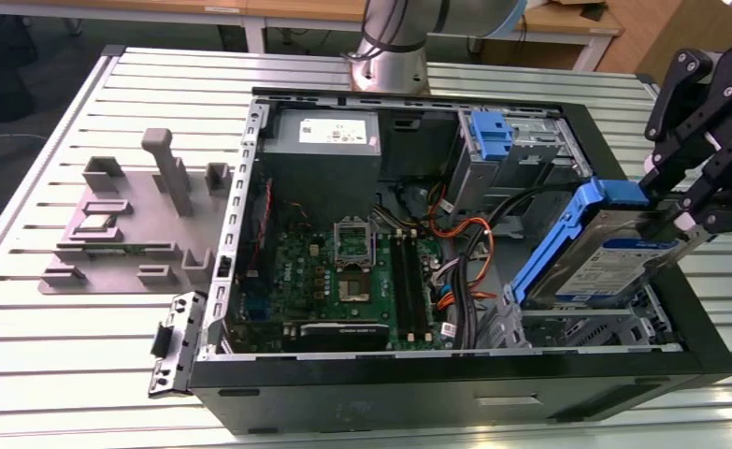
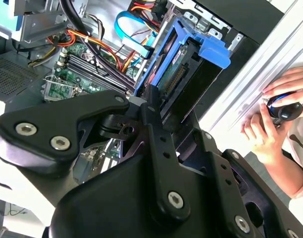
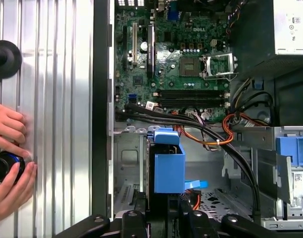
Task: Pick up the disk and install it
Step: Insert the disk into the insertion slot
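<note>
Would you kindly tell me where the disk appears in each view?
Exterior view: the disk sits tilted in the gripper, at the case side on the exterior view's right.
Second wrist view: the disk stands just beyond the gripper, blue rails showing.
First wrist view: the disk is edge-on, between the gripper and the motherboard.
Shared landmark: the green motherboard.

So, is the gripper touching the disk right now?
Touching. In the exterior view the gripper is closed on the upper end of the disk, holding it tilted over the open computer case.
</note>
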Controlling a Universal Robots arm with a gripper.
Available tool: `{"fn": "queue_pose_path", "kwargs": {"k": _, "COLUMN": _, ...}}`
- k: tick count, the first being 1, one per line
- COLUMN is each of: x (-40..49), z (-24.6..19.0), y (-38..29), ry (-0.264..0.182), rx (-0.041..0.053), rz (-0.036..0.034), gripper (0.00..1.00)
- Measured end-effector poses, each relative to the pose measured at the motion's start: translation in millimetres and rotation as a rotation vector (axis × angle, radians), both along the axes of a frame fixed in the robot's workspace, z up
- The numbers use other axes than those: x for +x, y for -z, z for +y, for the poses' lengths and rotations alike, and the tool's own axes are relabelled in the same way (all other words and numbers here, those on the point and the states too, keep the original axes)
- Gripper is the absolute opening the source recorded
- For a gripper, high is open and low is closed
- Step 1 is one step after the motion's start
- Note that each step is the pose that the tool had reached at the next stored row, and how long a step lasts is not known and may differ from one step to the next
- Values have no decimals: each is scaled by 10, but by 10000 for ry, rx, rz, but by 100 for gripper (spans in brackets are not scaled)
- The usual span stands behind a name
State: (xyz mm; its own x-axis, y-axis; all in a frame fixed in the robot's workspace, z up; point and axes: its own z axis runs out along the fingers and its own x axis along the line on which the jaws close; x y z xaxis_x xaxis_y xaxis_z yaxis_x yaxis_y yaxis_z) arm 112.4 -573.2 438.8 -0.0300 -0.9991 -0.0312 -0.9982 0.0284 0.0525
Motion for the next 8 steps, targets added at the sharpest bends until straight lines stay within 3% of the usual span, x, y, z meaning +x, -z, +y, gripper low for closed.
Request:
{"fn": "queue_pose_path", "kwargs": {"k": 5, "x": 0, "z": 0, "y": 83, "ry": 0, "rx": -2, "rz": 0, "gripper": 35}}
{"fn": "queue_pose_path", "kwargs": {"k": 8, "x": 0, "z": 0, "y": 92, "ry": 1, "rx": -3, "rz": 0, "gripper": 35}}
